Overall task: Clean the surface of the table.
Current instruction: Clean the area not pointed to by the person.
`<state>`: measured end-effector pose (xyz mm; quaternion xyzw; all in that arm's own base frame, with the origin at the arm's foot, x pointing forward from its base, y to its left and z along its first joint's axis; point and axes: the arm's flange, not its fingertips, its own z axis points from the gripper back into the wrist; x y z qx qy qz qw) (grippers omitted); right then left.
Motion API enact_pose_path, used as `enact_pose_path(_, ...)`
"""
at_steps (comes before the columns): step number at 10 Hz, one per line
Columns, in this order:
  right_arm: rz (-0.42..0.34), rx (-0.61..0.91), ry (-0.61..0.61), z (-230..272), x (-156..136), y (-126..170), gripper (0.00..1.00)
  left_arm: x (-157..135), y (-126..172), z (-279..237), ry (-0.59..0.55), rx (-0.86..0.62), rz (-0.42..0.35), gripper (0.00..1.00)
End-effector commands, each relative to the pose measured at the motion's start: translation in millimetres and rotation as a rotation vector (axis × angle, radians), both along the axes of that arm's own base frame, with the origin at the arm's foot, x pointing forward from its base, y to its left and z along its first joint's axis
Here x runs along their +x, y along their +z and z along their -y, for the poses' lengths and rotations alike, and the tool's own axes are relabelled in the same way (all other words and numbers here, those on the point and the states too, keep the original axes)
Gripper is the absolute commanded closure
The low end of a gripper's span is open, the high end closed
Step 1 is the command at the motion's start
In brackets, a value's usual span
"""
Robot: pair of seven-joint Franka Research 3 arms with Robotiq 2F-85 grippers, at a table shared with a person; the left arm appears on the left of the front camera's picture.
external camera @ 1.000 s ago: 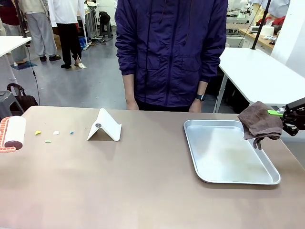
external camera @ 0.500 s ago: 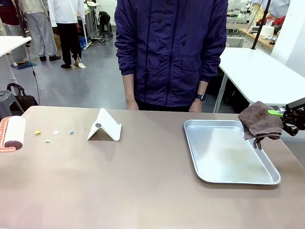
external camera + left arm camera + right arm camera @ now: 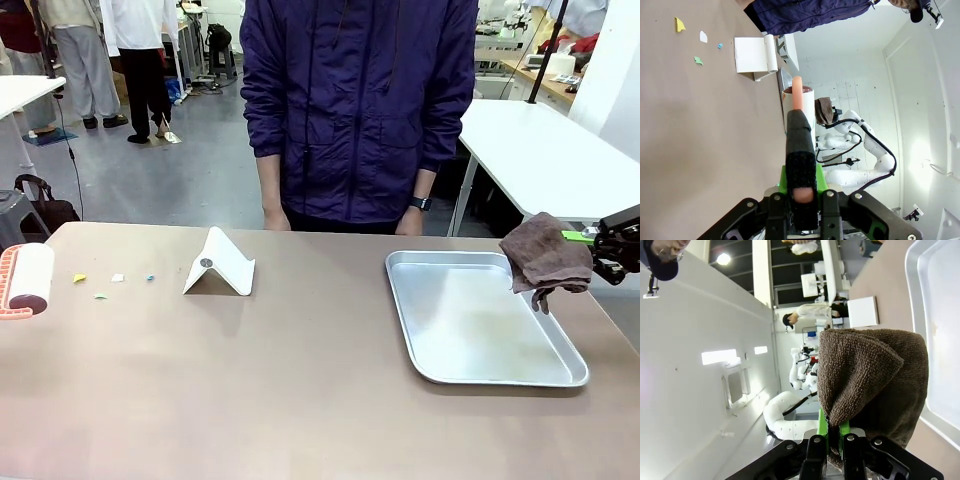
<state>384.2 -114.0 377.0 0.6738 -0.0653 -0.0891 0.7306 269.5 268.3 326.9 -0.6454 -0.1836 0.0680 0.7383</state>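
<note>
Wrist views: my right gripper (image 3: pixel 834 436) is clamped tight on a soft brown cloth (image 3: pixel 870 375) by the tray (image 3: pixel 402 268); my left gripper (image 3: pixel 801 186) is closed on the lint roller (image 3: pixel 799 100) handle; the table (image 3: pixel 300 400) spreads beneath, with paper scraps (image 3: pixel 98 281) near its left end; I judge it rigid and smooth, nothing to grasp, only to press on and wipe.
</note>
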Motion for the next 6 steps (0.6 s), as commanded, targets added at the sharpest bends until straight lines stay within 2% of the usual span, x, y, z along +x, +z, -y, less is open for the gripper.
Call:
enact_pose_path(1, -0.007, 0.008, 0.013, 1, 3, 5, 0.91, 2, 10, 1, -0.003, 0.085, -0.004, 0.78)
enact_pose_path(3, -0.007, 0.008, 0.013, 1, 3, 5, 0.91, 28, 25, -8, -0.011, 0.264, -0.047, 0.78)
enact_pose_path(4, -0.007, 0.008, 0.013, 1, 3, 5, 0.91, 45, 28, -15, -0.033, 0.269, -0.072, 0.78)
enact_pose_path(5, -0.007, 0.008, 0.013, 1, 3, 5, 0.91, 64, 30, -23, -0.014, 0.282, -0.128, 0.78)
enact_pose_path(6, -0.007, 0.008, 0.013, 1, 3, 5, 0.91, 86, 28, -32, 0.06, 0.292, -0.197, 0.78)
